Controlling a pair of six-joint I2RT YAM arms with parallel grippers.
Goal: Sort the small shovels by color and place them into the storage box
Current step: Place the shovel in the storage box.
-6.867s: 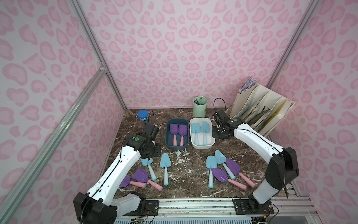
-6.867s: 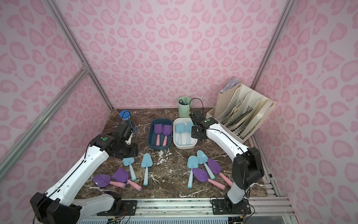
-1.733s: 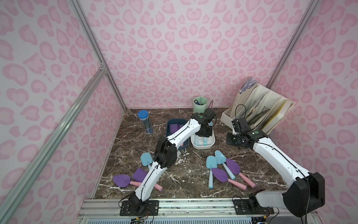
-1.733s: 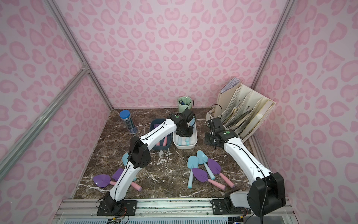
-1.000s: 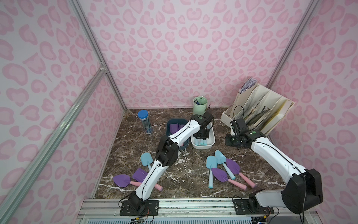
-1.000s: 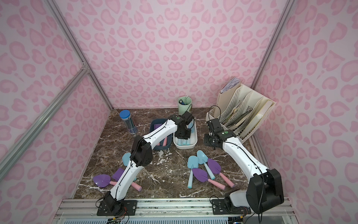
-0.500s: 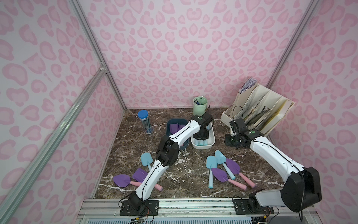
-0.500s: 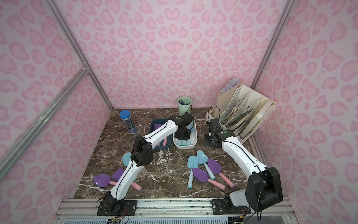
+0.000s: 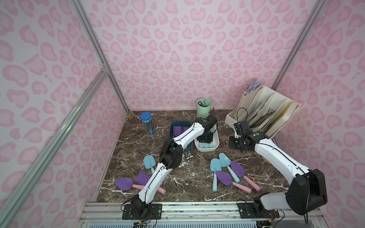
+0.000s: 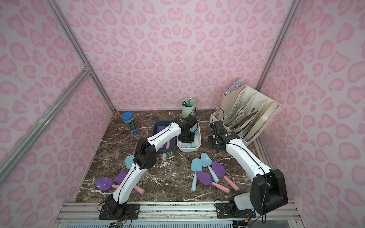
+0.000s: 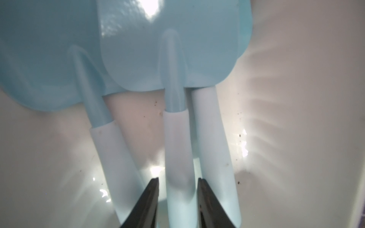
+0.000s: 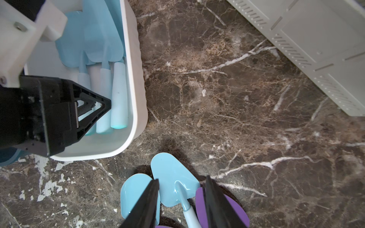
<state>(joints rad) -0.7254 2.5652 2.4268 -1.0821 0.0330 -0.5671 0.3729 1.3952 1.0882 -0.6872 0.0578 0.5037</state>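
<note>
My left gripper point(image 9: 205, 141) reaches down into the white storage box point(image 9: 206, 150). In the left wrist view its jaws point(image 11: 177, 178) stand open, a narrow gap on each side of a light blue shovel handle point(image 11: 178, 150) lying on other blue shovels point(image 12: 94, 39). A navy box point(image 9: 172, 126) beside it holds purple shovels point(image 9: 177, 129). My right gripper point(image 9: 236, 142) hovers open and empty over the table, right of the white box, above blue shovels point(image 12: 173, 177). Blue point(image 9: 215, 165) and purple point(image 9: 237, 168) shovels lie at front right. A blue point(image 9: 149, 161) and two purple ones point(image 9: 123, 183) lie at front left.
A clear pencil tube with a blue cap point(image 9: 147, 124) stands at back left. A green cup point(image 9: 204, 105) stands behind the boxes. A beige file rack point(image 9: 266, 110) fills the back right corner, close behind my right wrist. Pink walls enclose the marble table.
My left gripper has sunk into the white box with the blue shovel and its jaws have parted off the handle. The right arm has moved a little away from the white box.
</note>
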